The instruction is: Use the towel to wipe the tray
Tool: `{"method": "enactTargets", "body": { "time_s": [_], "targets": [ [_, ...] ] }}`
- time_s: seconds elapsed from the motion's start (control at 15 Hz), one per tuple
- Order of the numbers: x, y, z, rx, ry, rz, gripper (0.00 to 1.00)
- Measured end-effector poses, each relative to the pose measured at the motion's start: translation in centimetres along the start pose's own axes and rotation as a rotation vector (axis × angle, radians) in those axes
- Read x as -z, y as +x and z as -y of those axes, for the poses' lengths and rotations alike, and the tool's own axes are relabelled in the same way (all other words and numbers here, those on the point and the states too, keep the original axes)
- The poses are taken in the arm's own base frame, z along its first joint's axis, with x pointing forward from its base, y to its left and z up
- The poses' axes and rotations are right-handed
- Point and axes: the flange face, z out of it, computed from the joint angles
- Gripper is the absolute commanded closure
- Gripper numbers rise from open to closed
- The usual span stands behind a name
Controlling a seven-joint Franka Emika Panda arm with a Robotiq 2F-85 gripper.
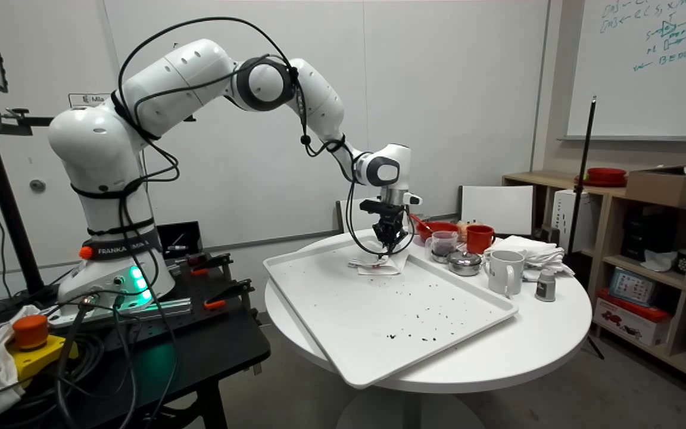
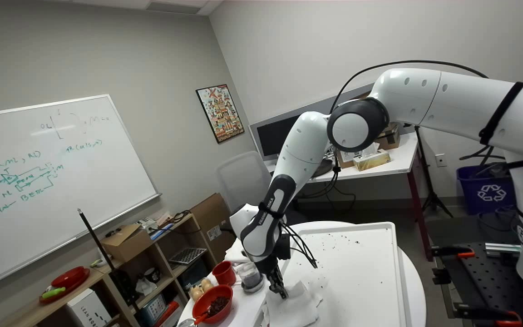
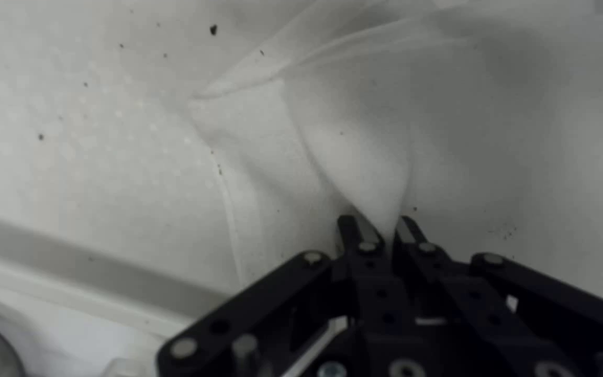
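Observation:
The large white tray (image 1: 343,322) lies on the round white table; it also shows in an exterior view (image 2: 357,272) and in the wrist view (image 3: 123,183). Dark crumbs (image 1: 423,328) are scattered over its surface, most of them toward its near right part. The white towel (image 1: 379,267) lies bunched at the tray's far end, also seen in an exterior view (image 2: 293,309). My gripper (image 1: 384,253) points down at the tray, its fingers shut on a pinched fold of the towel (image 3: 354,141). The fingertips (image 3: 377,222) are close above the tray; whether they touch it is unclear.
Beside the tray's edge stand a red bowl (image 1: 441,227) with dark contents, a red mug (image 1: 480,238), a glass cup (image 1: 443,244), a metal pot (image 1: 464,263), a white mug (image 1: 505,274) and a grey shaker (image 1: 545,286). A white cloth pile (image 1: 524,250) lies behind them.

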Motion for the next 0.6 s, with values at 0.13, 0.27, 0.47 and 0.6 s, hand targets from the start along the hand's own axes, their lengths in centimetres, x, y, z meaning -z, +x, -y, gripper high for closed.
{"method": "enactTargets", "body": {
  "time_s": [0.13,0.27,0.47,0.6],
  "targets": [
    [-0.1,-1.1,-1.9,-0.059,0.032,-0.003,0.93],
    [-0.2,-1.9,-3.5,-0.116,0.062,-0.009,0.93],
    [-0.3,-2.6,-4.9,-0.18,0.096,-0.017,0.93],
    [-0.4,-2.8,-5.2,-0.217,0.108,-0.018,0.93]
  ]
}}
